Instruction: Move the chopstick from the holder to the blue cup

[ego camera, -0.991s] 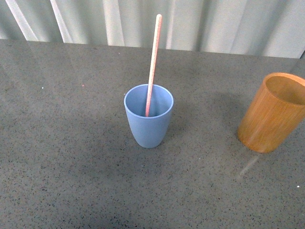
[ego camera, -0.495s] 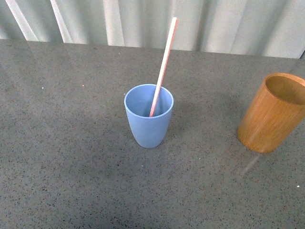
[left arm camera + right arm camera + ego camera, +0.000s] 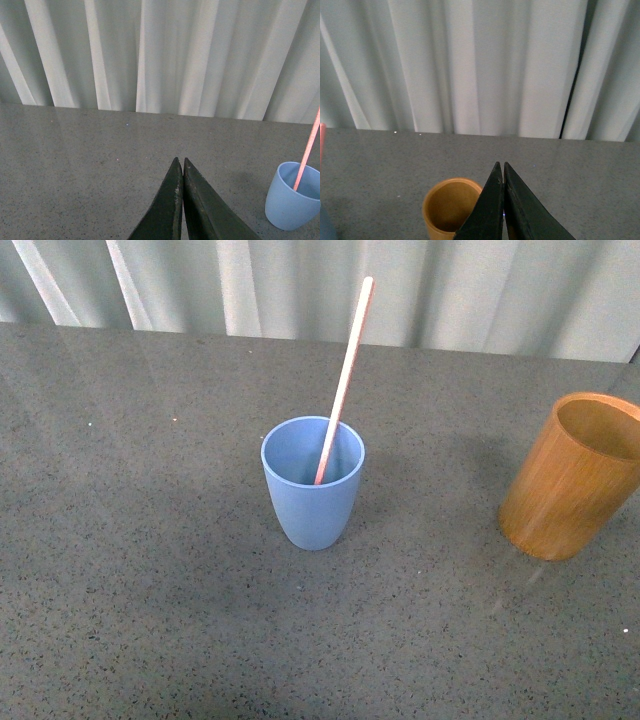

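The chopstick (image 3: 343, 380) stands in the blue cup (image 3: 312, 485), leaning toward the holder (image 3: 570, 480), apart from both arms. Left gripper (image 3: 180, 162) and right gripper (image 3: 500, 166) are closed, empty. Earlier it stood straighter.

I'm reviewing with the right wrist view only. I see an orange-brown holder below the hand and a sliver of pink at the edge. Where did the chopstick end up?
Observer: The chopstick stands in the blue cup, leaning against its rim.
Operator: Anything left in the holder?
Observer: From the front the holder shows only bare inner wall; its bottom is hidden.
Operator: And the left hand?
Observer: The left hand is shut on nothing, with the table beneath it and the cup off to its side.
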Action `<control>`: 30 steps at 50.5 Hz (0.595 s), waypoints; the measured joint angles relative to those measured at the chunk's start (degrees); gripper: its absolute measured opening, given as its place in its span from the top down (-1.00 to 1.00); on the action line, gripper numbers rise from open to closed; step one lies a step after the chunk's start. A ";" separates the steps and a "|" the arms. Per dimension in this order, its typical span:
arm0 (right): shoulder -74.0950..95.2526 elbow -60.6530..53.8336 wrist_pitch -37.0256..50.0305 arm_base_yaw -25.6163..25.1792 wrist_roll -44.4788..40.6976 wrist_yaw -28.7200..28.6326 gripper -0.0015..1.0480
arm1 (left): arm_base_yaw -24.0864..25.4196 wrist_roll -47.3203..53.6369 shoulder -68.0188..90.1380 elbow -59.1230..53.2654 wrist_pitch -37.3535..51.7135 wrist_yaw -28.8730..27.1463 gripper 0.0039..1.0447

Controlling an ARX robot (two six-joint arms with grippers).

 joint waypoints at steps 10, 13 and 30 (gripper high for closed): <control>-9.46 -0.70 -8.02 -0.46 -0.02 -0.31 0.98 | 0.00 0.00 0.00 0.00 0.00 0.00 0.94; -12.28 -0.74 -10.60 -0.46 -0.02 -0.31 0.98 | 0.00 0.00 0.00 0.00 0.00 0.00 0.94; -22.88 -0.83 -20.35 -0.46 0.00 -0.31 0.98 | 0.00 0.00 0.00 0.00 0.00 0.00 0.94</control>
